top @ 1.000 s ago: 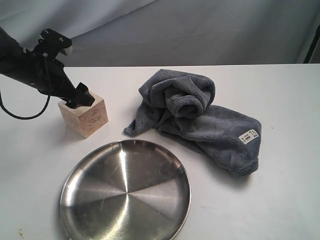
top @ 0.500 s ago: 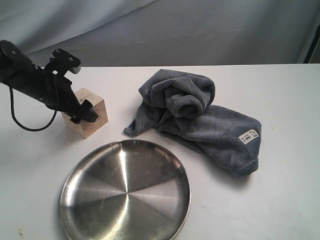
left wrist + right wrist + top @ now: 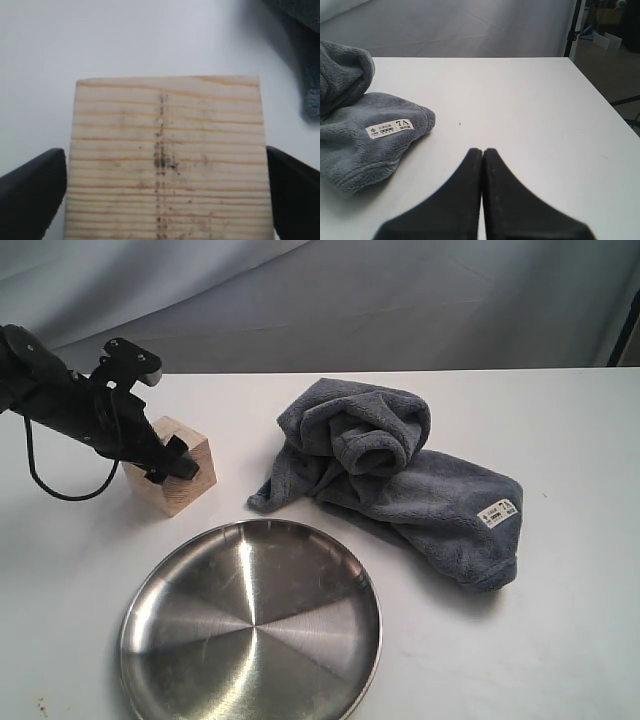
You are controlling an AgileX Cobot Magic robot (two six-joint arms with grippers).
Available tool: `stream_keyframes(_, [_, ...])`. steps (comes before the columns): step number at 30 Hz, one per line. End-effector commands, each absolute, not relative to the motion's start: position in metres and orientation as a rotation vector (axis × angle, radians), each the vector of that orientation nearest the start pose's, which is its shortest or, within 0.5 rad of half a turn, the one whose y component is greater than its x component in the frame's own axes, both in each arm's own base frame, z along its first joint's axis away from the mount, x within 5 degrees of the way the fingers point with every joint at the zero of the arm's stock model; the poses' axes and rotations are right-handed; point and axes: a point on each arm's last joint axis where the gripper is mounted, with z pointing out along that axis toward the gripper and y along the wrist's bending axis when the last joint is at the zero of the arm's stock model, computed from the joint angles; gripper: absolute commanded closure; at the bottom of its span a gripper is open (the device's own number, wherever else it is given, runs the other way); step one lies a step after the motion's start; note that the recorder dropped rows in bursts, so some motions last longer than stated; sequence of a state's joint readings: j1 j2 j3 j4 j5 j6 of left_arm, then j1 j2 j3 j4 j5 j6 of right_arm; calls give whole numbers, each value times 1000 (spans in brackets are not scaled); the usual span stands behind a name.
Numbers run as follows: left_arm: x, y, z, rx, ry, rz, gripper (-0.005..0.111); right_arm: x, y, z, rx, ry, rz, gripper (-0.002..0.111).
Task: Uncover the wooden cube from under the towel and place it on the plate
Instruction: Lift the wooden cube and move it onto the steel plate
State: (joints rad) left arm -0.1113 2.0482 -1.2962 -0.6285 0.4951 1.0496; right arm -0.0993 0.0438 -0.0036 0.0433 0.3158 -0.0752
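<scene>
The wooden cube [image 3: 197,488] stands uncovered on the white table, left of the towel and just beyond the plate's far rim. My left gripper [image 3: 168,462] reaches down over it from the left. In the left wrist view the cube [image 3: 167,125] fills the space between the black fingers [image 3: 35,185], which stand at its two sides, but the left gripper [image 3: 166,165] is not yet shut on it. The blue-grey towel [image 3: 400,475] lies bunched at centre right, white label showing. The steel plate [image 3: 250,625] lies empty at the front. My right gripper [image 3: 483,151] is shut and empty, near the towel's [image 3: 360,130] label end.
A grey backdrop hangs behind the table's far edge. A black cable [image 3: 60,490] loops from the left arm down to the table. In the right wrist view the table's right edge [image 3: 600,95] drops off toward a dark stand.
My left gripper has come down from the cube's top to straddle its sides, and the arm has swung a little to the right. Towel and plate have not moved.
</scene>
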Motion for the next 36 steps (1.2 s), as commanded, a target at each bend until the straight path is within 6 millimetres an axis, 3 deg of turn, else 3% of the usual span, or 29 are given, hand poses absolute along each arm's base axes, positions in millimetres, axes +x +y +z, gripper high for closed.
stream_keyframes(1, [412, -71, 143, 822, 2450, -247, 40, 56, -4, 183, 54, 1833, -77, 108])
stream_keyframes(6, [411, -72, 143, 827, 2462, -266, 101, 56, -4, 183, 54, 1833, -77, 108])
stream_keyframes(7, [409, -72, 142, 838, 2467, -277, 106, 56, -4, 183, 54, 1833, -77, 108])
stream_keyframes(10, [407, -74, 147, 832, 2469, -307, 107, 56, -4, 183, 54, 1833, -77, 108])
stream_keyframes(16, [395, -77, 197, 843, 2390, -359, 107, 56, -4, 183, 54, 1833, -77, 108])
stream_keyframes(23, [351, -86, 261, 962, 2326, -551, 107, 56, -4, 183, 54, 1833, -77, 108])
stream_keyframes(26, [332, -84, 273, 972, 2302, -550, 107, 56, -4, 183, 54, 1833, -77, 108])
stream_keyframes(29, [308, -82, 270, 968, 2292, -544, 107, 56, -4, 183, 54, 1833, -77, 108])
stream_keyframes(31, [286, -86, 255, 952, 2288, -495, 107, 56, -4, 183, 54, 1833, -77, 108])
stream_keyframes(34, [247, -119, 222, 1071, 2270, -439, 107, 56, -4, 183, 54, 1833, -77, 108])
stream_keyframes(36, [234, -138, 207, 1099, 2273, -429, 107, 56, -4, 183, 54, 1833, -77, 108])
